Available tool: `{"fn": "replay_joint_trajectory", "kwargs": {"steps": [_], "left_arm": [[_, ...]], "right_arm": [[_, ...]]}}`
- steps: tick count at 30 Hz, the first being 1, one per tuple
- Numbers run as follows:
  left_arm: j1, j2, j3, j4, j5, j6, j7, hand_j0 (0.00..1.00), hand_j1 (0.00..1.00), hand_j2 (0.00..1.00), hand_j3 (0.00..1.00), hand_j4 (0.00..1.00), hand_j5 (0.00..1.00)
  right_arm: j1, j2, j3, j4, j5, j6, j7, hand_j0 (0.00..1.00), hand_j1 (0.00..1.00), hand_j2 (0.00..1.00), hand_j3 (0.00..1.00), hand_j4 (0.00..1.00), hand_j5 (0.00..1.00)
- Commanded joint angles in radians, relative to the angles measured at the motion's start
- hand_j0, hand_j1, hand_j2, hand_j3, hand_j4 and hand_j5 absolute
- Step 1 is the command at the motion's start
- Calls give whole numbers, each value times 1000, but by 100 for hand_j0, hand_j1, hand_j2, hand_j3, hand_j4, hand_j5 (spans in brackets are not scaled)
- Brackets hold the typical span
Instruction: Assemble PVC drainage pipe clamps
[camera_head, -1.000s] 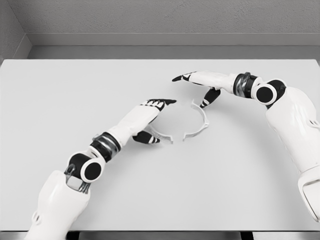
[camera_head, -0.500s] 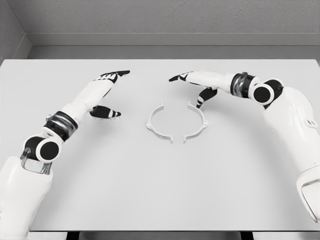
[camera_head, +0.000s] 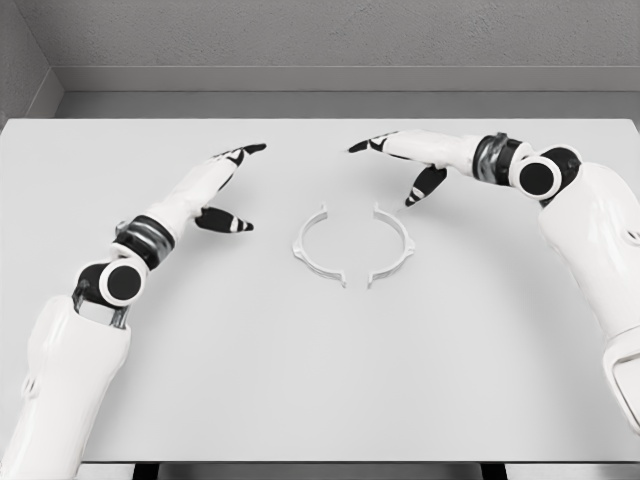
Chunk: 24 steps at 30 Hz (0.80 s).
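Two white half-ring clamp pieces lie flat on the bench, a little toward the far edge from its middle and about midway between its left and right edges. The left clamp half (camera_head: 316, 245) and the right clamp half (camera_head: 393, 246) curve toward each other, so together they outline a near circle. At the far side a clear gap separates their tabbed ends; at the near side the ends come close, but a narrow slit shows between them, so the two halves are not joined. Nothing else touches either piece.

The left hand (camera_head: 218, 185) hovers over the bench to the left of the ring, well apart from it. Its fingers are stretched out and point toward the far edge, the dark thumb juts toward the ring, and it holds nothing. Its white arm runs back toward the near left corner.

The right hand (camera_head: 407, 159) hangs just beyond the right clamp half, on the far side, near it yet not touching. The fingers are extended toward the left, the thumb angles down toward the clamp, and the hand is empty. Its arm comes in from the right edge.

A strip of grey floor separates the white bench (camera_head: 320, 380) from a grey wall beyond its far edge.
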Motion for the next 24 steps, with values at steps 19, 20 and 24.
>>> {"fn": "replay_joint_trajectory", "kwargs": {"steps": [19, 20, 24], "left_arm": [[6, -78, -85, 26, -5, 8, 1, 100, 100, 100, 100, 100, 100], [8, -83, -85, 26, -7, 8, 1, 100, 100, 100, 100, 100, 100], [6, -92, -85, 25, -8, 10, 1, 100, 100, 100, 100, 100, 100]], "right_arm": [[143, -200, -12, -296, -23, -67, 0, 100, 100, 100, 100, 100, 100], [149, -200, -12, -301, -23, -67, 0, 100, 100, 100, 100, 100, 100], [163, -200, -12, -342, -23, -67, 0, 100, 100, 100, 100, 100, 100]]}}
